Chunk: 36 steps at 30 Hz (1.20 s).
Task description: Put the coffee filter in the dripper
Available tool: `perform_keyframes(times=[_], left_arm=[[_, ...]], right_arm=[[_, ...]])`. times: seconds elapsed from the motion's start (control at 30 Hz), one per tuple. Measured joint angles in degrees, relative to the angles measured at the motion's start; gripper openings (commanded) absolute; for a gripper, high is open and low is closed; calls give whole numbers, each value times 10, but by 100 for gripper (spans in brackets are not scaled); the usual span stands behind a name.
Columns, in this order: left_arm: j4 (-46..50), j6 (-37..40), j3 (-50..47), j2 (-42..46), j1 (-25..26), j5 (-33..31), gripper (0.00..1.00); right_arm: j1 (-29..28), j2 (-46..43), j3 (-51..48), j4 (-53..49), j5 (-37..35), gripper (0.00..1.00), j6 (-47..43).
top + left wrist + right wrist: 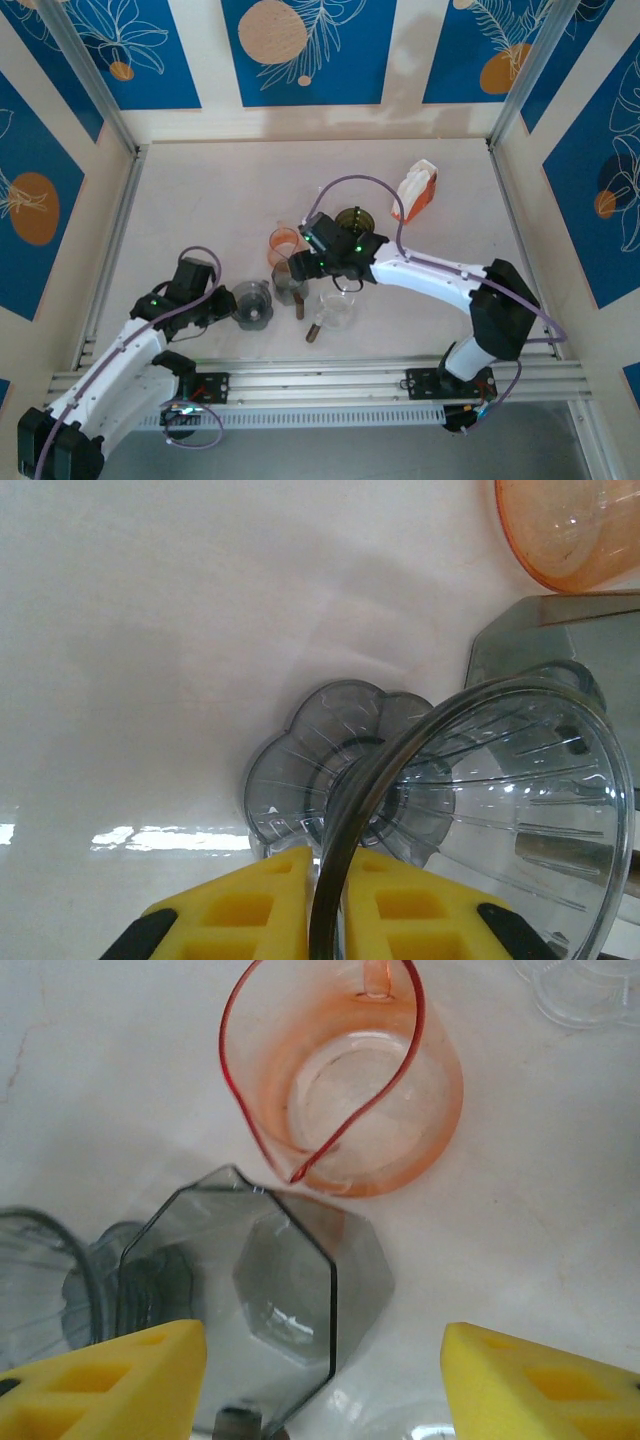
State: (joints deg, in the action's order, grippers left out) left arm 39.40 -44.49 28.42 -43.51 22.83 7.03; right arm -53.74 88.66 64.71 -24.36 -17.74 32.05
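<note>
Left tool (330, 905) is clamped on the rim of the smoky clear dripper (520, 810), a yellow pad on either side; the dripper's scalloped base sits on the white desk (150, 630); right tool (325, 1375) hangs with jaws wide apart above a grey eight-sided glass (300, 1290), an orange cup (380, 1110) just beyond it.

Pale table (220, 200), perhaps glossy, blue leaf-print walls (340, 70) (orange discs (272, 32))

An orange translucent plastic cup with a pouring lip (350, 1100) stood upright on the white tabletop (540, 1210). A smoky grey octagonal glass tumbler (290, 1290) stood just beside it. A dark green round jar (353, 219) sat farther back, apart from both.
</note>
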Motion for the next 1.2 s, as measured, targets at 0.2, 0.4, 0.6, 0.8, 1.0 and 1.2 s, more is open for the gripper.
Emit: perform_keyframes(times=[0.2,0.4,0.6,0.8,1.0,1.2], left_arm=[[-10,0,0,-10,3,2,16],[-10,0,0,-10,3,4,16],[-11,0,0,-10,6,4,15],[-10,0,0,-10,7,4,15],[-10,0,0,-10,7,4,14],[-11,0,0,-10,7,8,13]], right_arm=[[-37,-55,-20,-40,-48,64,0],[-45,-140,-65,-97,-99,64,31],[-41,-184,-119,-147,-119,62,67],[-31,-161,-130,-156,-119,54,84],[-28,-142,-130,-156,-120,34,89],[-19,-142,-130,-156,-124,19,89]])
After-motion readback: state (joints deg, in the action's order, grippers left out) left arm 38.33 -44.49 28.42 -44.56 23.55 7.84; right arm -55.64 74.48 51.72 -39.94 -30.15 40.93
